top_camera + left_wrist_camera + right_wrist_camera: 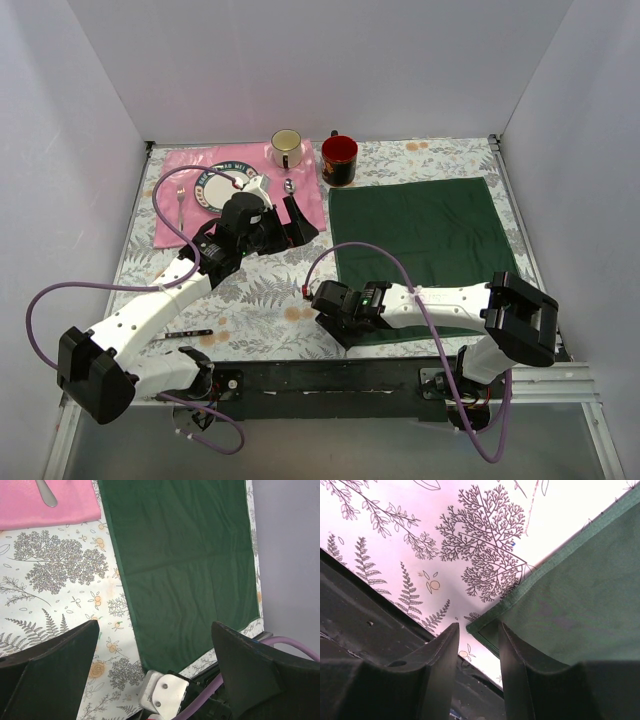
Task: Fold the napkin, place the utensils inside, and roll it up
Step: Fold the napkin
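The dark green napkin [420, 225] lies spread flat on the right half of the table; it also shows in the left wrist view [180, 565]. My right gripper [338, 325] is low at its near left corner, jaws open a little with the corner [482, 626] between the fingertips. My left gripper [300, 220] is wide open and empty, hovering above the napkin's left edge [155, 625]. One slim black utensil handle [190, 331] lies on the table beside my left arm; its head does not show.
A pink placemat [180, 225] at the back left holds a plate [222, 187], a small silver fork [181, 205] and a spoon [290, 187]. A cream mug [286, 148] stands on the placemat's back right corner, and a red mug [339, 160] at the napkin's back left corner. White walls enclose the table.
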`<action>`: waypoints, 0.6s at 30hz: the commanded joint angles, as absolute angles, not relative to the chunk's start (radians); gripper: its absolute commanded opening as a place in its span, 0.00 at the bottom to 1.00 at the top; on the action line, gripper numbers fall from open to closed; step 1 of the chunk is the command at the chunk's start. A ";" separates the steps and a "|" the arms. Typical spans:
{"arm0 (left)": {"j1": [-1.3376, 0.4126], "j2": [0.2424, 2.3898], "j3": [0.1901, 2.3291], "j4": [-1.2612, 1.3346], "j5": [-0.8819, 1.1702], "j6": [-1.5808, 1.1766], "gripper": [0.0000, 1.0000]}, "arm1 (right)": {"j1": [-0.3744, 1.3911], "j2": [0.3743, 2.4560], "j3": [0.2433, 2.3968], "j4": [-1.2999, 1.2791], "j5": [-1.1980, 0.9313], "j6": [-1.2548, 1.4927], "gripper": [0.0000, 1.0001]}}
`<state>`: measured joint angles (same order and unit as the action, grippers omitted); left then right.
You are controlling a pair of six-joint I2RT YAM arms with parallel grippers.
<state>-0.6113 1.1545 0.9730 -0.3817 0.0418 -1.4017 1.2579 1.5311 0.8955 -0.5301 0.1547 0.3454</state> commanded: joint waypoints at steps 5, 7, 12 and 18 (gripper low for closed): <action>-0.609 1.123 0.966 -0.377 0.038 -1.384 0.96 | 1.290 1.545 0.885 -0.489 0.141 0.390 0.43; -0.607 1.124 0.969 -0.379 0.035 -1.379 0.96 | 1.298 1.554 0.879 -0.492 0.149 0.394 0.43; -0.607 1.131 0.985 -0.382 0.032 -1.371 0.96 | 1.324 1.563 0.853 -0.499 0.169 0.423 0.42; -0.607 1.134 0.971 -0.373 0.040 -1.376 0.96 | 1.328 1.583 0.808 -0.471 0.158 0.434 0.39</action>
